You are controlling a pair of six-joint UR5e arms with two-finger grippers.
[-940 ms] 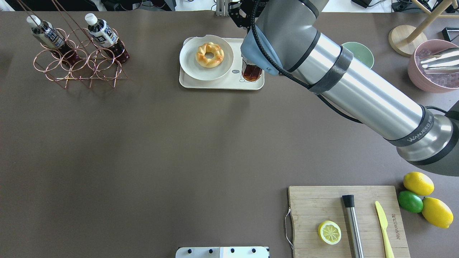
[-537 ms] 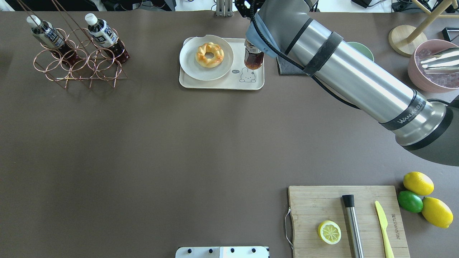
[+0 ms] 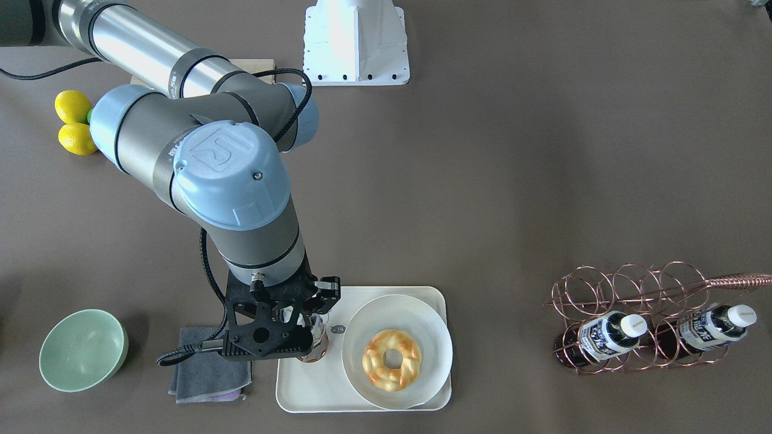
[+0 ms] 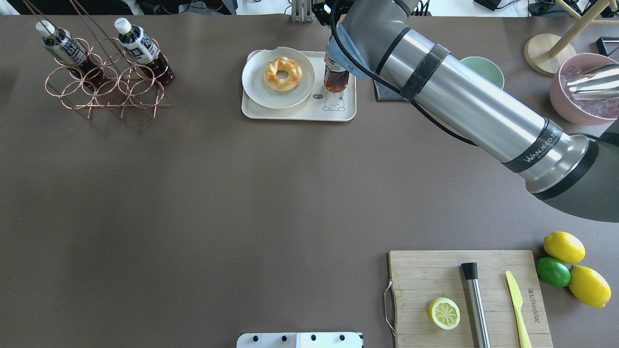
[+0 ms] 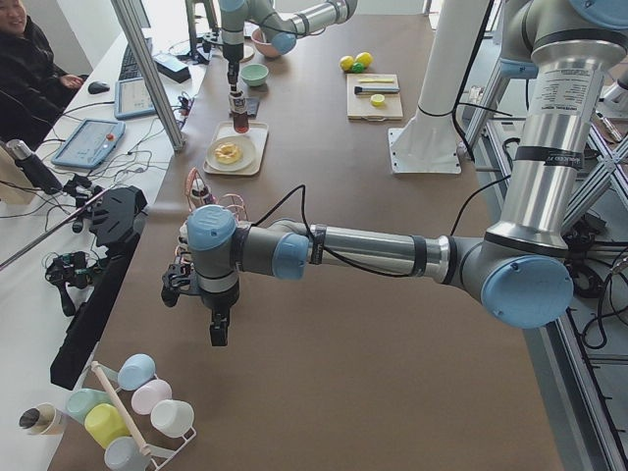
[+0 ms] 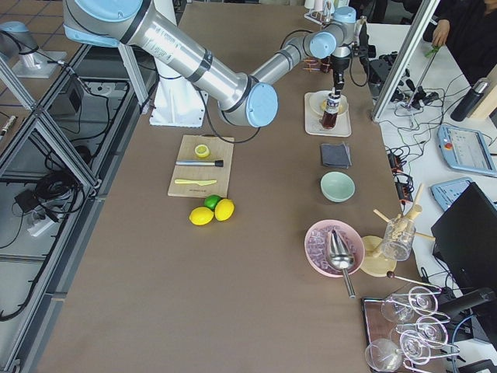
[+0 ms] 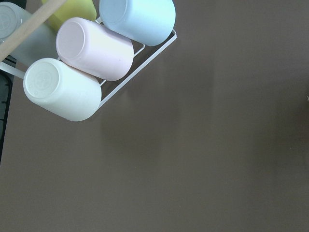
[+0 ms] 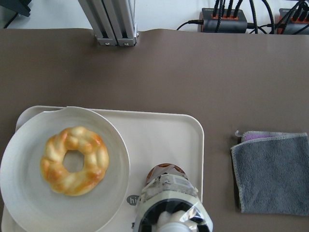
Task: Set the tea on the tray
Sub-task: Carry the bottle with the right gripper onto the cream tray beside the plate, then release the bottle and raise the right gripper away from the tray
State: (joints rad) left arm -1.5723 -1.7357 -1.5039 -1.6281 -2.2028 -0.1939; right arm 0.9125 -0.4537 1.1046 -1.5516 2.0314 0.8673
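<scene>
The tea bottle with dark brown liquid stands upright over the cream tray, at its right part just beyond the bear drawing. My right gripper is shut on the bottle's upper part; the bottle fills the bottom of the right wrist view, above the tray. I cannot tell whether its base touches the tray. Two like bottles lie in a copper wire rack at the far left. My left gripper shows only in the exterior left view, high over bare table; I cannot tell its state.
A round plate with a doughnut fills the tray's left part. A grey cloth and a green bowl lie beside the tray. A cutting board with a lemon half, lemons, and a pink ice bowl are on the right.
My right arm carried the bottle from over the bear drawing toward the tray's far edge, then a little left. The bear drawing now shows.
</scene>
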